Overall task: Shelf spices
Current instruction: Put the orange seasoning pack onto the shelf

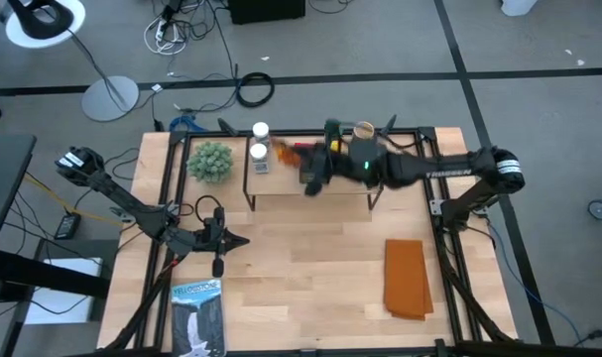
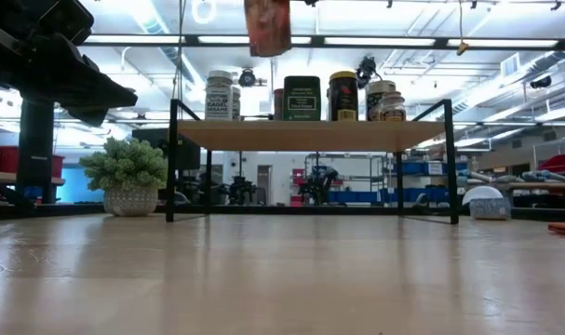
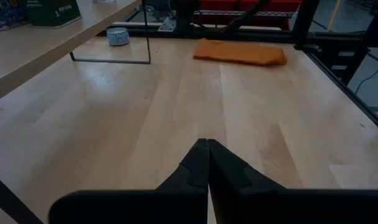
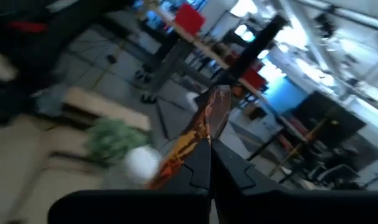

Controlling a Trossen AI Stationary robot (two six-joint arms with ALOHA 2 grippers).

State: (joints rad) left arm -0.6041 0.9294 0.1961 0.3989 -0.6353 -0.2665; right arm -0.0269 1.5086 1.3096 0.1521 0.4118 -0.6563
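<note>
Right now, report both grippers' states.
Left gripper: shut, empty, over the bare table.
Right gripper: shut on the orange-brown packet, above the shelf.

Potted plant point(image 1: 210, 161), orange cloth point(image 1: 407, 279), blue-and-white package point(image 1: 197, 315)

The shelf point(image 1: 310, 193) stands at the back of the worktop point(image 1: 310, 268). Jars point(image 2: 343, 97) and boxes point(image 2: 302, 99) sit in a row on it. A potted plant point(image 1: 210, 162) stands left of the shelf. A folded cloth point(image 1: 407, 279) lies front right. A flat package point(image 1: 197, 317) lies front left. A packet point(image 2: 267, 26) hangs above the shelf.
</note>
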